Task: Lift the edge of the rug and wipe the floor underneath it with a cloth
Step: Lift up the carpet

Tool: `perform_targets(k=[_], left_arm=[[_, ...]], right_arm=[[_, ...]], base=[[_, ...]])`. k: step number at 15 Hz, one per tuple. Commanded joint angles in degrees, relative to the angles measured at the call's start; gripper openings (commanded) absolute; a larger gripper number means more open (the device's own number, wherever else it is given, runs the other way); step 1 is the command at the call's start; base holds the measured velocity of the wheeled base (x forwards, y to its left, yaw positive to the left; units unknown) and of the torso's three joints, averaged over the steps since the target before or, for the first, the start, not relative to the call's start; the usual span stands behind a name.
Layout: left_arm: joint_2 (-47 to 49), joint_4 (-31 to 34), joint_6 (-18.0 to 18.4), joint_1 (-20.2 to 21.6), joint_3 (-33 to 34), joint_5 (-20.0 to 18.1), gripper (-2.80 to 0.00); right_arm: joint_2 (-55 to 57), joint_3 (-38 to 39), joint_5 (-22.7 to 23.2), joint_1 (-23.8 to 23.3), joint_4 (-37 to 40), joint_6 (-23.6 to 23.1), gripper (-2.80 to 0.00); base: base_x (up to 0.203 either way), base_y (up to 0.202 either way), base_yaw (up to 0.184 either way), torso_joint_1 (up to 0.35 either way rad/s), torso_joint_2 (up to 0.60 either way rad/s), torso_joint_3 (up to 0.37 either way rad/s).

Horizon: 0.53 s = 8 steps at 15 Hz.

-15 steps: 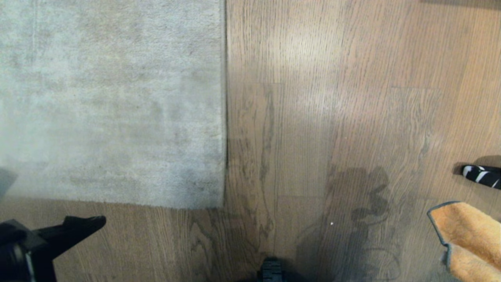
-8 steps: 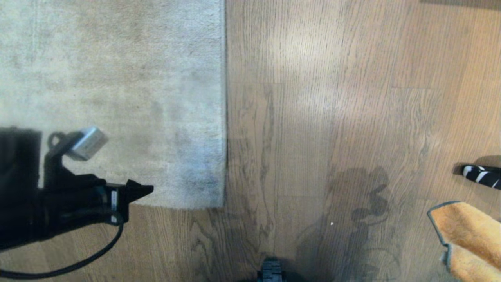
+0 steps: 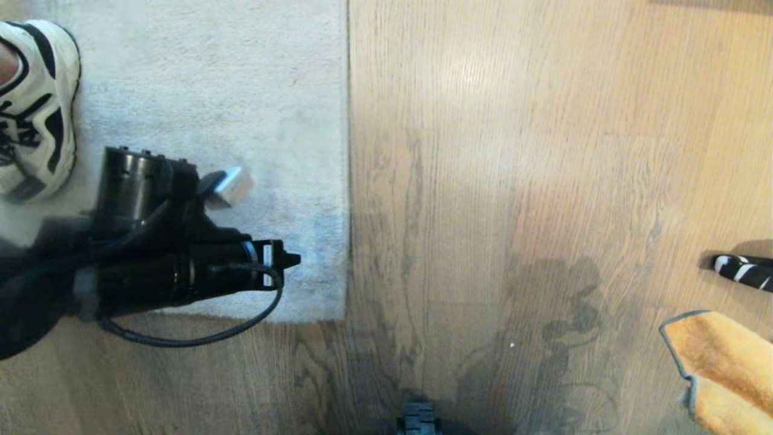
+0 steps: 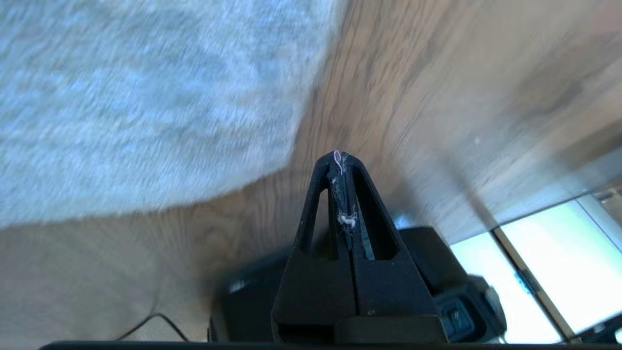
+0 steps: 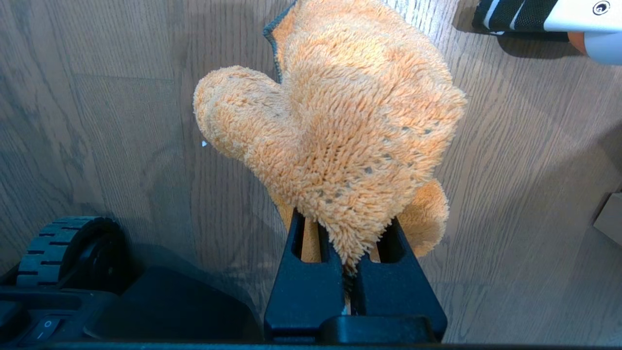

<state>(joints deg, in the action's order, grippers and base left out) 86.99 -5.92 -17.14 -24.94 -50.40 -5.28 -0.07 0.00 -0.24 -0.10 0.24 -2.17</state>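
Observation:
The light grey rug [image 3: 241, 90] lies flat on the brown wood floor [image 3: 513, 181]. Its straight rug edge [image 3: 348, 181] runs away from me and meets the near border at a corner [image 3: 344, 317]. My left gripper [image 3: 293, 261] hovers over the rug just inside that corner, pointing toward the edge. In the left wrist view the left gripper [image 4: 340, 158] is shut and empty, with lint on its pads, above the floor beside the rug [image 4: 136, 97]. My right gripper [image 5: 346, 228] is shut on the fluffy orange cloth [image 5: 340, 121]. That cloth [image 3: 724, 362] hangs at the lower right of the head view.
A person's white-and-black shoe [image 3: 36, 103] stands on the rug at the far left. A black-and-white striped object [image 3: 743, 272] lies on the floor beyond the cloth. My base wheel [image 5: 68, 243] sits close below.
My left arm has swung in from the lower left, up and rightward over the rug toward its corner. A shoe has come into view on the rug. The cloth and right gripper have not moved.

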Motion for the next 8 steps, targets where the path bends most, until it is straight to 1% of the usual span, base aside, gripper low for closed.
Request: perform_targets(k=[1,5,8], left_arm=[[3.62,-0.05,-0.34,-1.6,-2.34,0.44,-2.8],[6.04,-0.12,-1.22,-3.14,-5.45,1.41,-2.8],[6.43,-0.09,-1.4,-4.02,-5.59,2.6,-2.8]], right_arm=[[0.07,0.0,-0.02,0.01,0.02,-0.03,-2.8],[0.07,0.0,-0.02,0.01,0.02,-0.03,-2.8],[0.07,0.0,-0.02,0.01,0.02,-0.03,-2.8]], base=[[0.0,0.0,0.0,0.0,0.0,0.0],[0.0,0.0,0.0,0.0,0.0,0.0],[0.0,0.0,0.0,0.0,0.0,0.0]])
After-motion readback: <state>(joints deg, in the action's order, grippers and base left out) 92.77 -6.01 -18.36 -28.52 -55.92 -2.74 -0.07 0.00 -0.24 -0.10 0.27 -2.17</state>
